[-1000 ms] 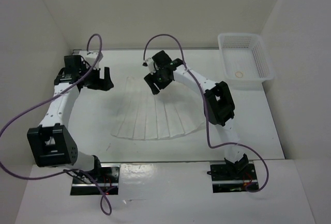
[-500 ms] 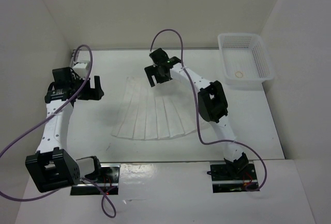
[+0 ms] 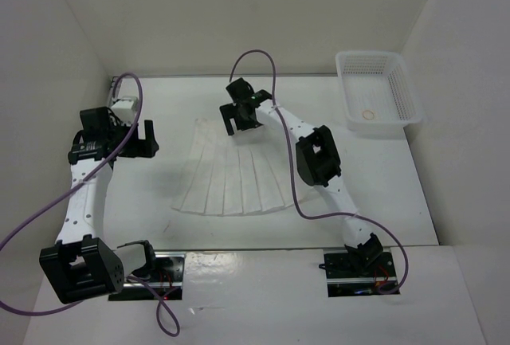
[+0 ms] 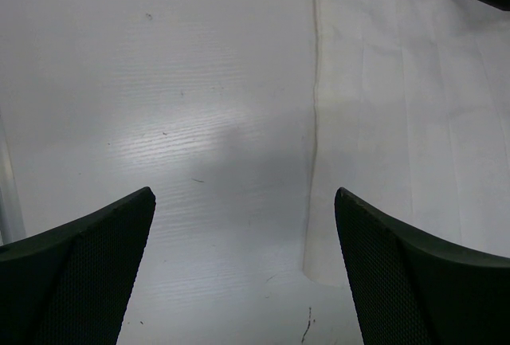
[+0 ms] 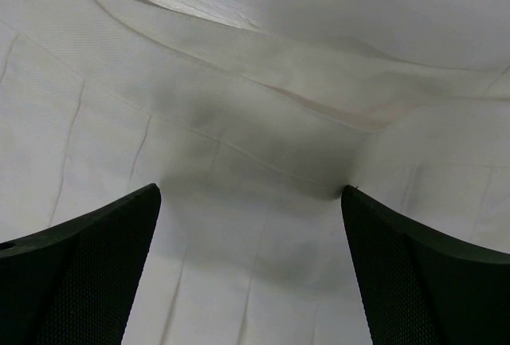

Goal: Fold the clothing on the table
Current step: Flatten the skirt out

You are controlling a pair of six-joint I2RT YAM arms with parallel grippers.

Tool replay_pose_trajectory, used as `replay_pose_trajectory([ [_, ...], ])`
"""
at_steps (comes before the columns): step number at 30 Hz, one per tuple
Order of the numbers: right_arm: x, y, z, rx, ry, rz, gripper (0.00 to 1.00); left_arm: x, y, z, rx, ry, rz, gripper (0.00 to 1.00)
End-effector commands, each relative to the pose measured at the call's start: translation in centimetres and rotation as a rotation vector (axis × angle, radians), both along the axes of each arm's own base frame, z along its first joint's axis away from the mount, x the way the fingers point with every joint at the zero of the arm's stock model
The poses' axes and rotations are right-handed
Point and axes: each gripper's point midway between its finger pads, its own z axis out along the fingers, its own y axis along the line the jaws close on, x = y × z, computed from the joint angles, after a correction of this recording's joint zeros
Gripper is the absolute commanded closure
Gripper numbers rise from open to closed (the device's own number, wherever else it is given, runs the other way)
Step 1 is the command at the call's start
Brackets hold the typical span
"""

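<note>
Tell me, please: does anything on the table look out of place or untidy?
Only slightly. The thin white fabric garment lies mostly flat, but a raised wrinkle runs along its far edge, below the open right gripper. Nothing looks spilled or damaged.

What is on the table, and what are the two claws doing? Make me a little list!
table: white and flat
clothing: white, spread out in the middle, rumpled at its far edge
left claw: open, holding nothing, over bare table beside the clothing's left edge
right claw: open, holding nothing, above the clothing's far edge
basket: white mesh, far right corner, apart from the clothing
small ring: lying inside the basket
</note>
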Motion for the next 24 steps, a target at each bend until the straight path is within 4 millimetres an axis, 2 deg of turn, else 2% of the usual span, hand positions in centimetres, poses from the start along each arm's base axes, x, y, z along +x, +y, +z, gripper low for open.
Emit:
replay_pose_trajectory([
  [1, -0.2, 0.2, -1.3, -0.02, 0.018, -0.015, 0.02, -0.3, 0.1, 0.3, 0.003, -0.012, 0.005, 0.01],
  [3, -1.1, -0.4, -3.1, -0.042, 0.055, -0.024, 0.02, -0.3, -0.1, 0.3, -0.003, -0.014, -0.002, 0.01],
  [4, -1.4, -0.3, -3.1, -0.03, 0.065, -0.025, 0.02, -0.3, -0.1, 0.3, -0.003, -0.014, -0.002, 0.01],
  [5, -2.5, -0.8, -4.5, -0.043, 0.104, -0.028, 0.02, -0.3, -0.1, 0.3, -0.003, -0.014, -0.002, 0.01],
  [6, -2.5, -0.8, -4.1, -0.034, 0.092, -0.028, 0.02, -0.3, -0.1, 0.3, -0.003, -0.014, -0.002, 0.01],
  [7, -3.8, -1.5, -5.5, -0.048, 0.131, -0.022, 0.02, -0.3, -0.1, 0.3, -0.003, -0.014, -0.002, 0.01],
  [8, -4.2, -1.7, -5.8, -0.048, 0.138, -0.03, 0.02, -0.3, -0.1, 0.3, -0.003, -0.014, -0.002, 0.01],
  [9, -4.1, -1.7, -5.2, -0.036, 0.122, -0.03, 0.02, -0.3, -0.2, 0.4, -0.009, -0.015, -0.008, 0.01],
  [10, -5.0, -2.4, -6.1, -0.053, 0.145, -0.03, 0.02, -0.3, -0.2, 0.4, -0.009, -0.015, -0.008, 0.01],
  [12, -5.4, -2.6, -6.1, -0.045, 0.142, -0.04, 0.02, -0.3, -0.2, 0.4, -0.009, -0.015, -0.008, 0.01],
  [13, -6.2, -3.1, -6.3, -0.053, 0.16, -0.048, 0.02, -0.3, -0.2, 0.4, -0.009, -0.015, -0.008, 0.01],
  [24, -8.1, -3.9, -5.9, -0.03, 0.181, -0.044, 0.02, -0.5, -0.3, 0.2, -0.009, -0.015, -0.008, 0.01],
])
